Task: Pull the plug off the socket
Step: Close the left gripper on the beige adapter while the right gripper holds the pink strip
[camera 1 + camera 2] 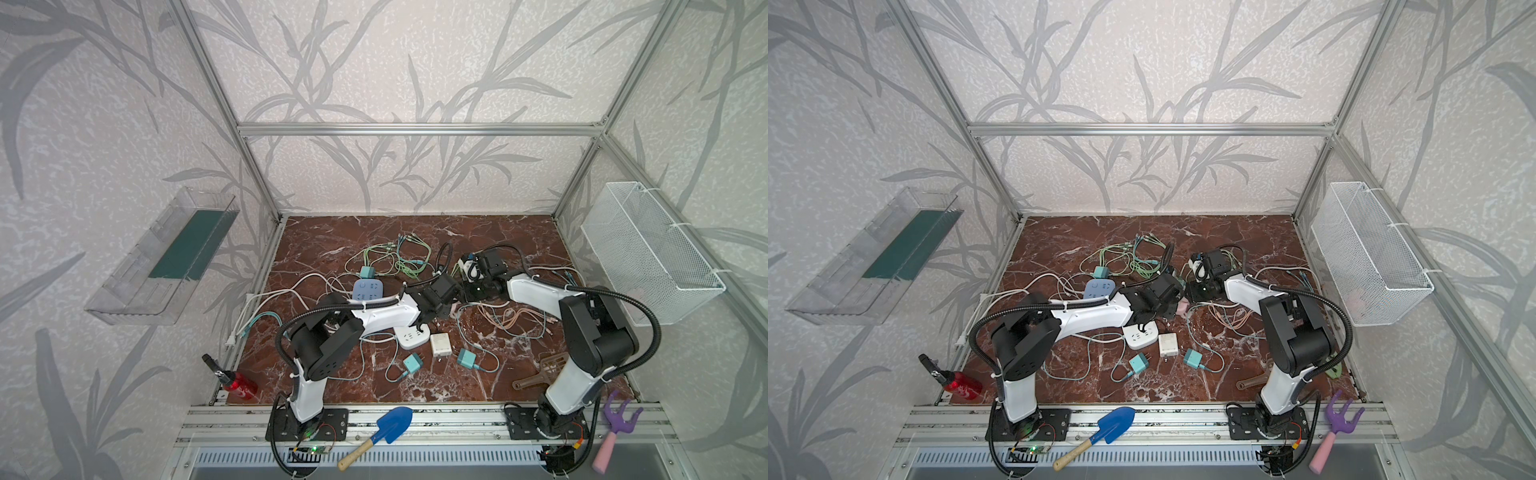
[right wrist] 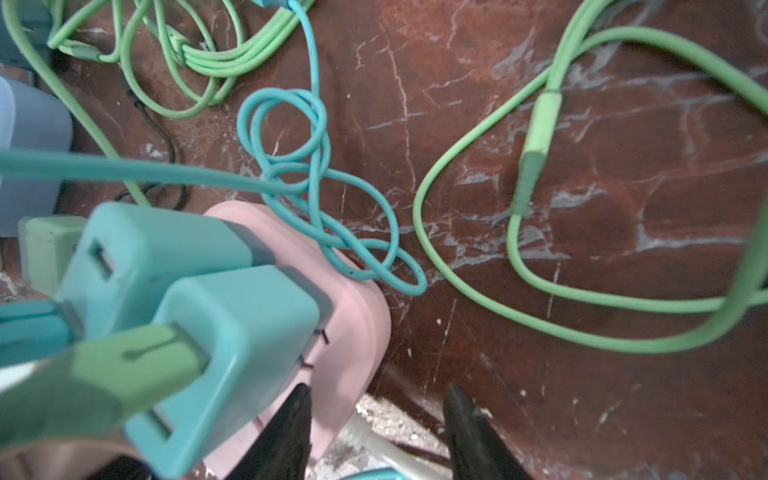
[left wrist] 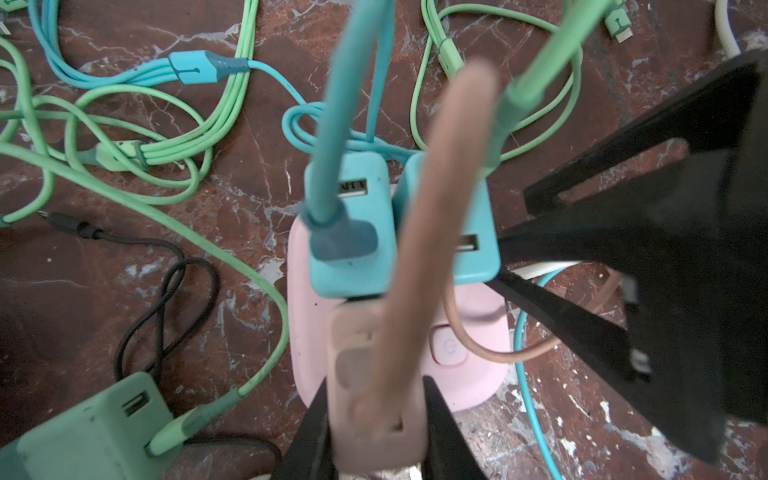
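Counter (image 1: 519,237) of red-brown marble lies strewn with loose cables and chargers. Over its middle the left arm (image 1: 386,318) and the right arm (image 1: 540,291) meet wrist to wrist.

Beneath them the pink socket (image 3: 484,374) lies flat on the counter, near the centre. In both top views it is almost wholly hidden by the two wrists.

The left gripper (image 3: 376,386) has its jaws closed tight on the pink plug (image 3: 374,419), one black finger on each side. The plug stands upright on the socket's face, and its pins are hidden. Its pinkish cable (image 3: 436,187) rises blurred toward the left wrist camera.

The right gripper (image 2: 379,390) holds nothing. Its jaws stand part open, one finger over the socket's corner and one over bare marble. The white cord (image 2: 365,434) runs out between them.

Two teal chargers (image 3: 353,257) sit side by side in the socket, just beside the plug. One carries a teal cable (image 3: 336,124), the other a green cable (image 3: 536,83).
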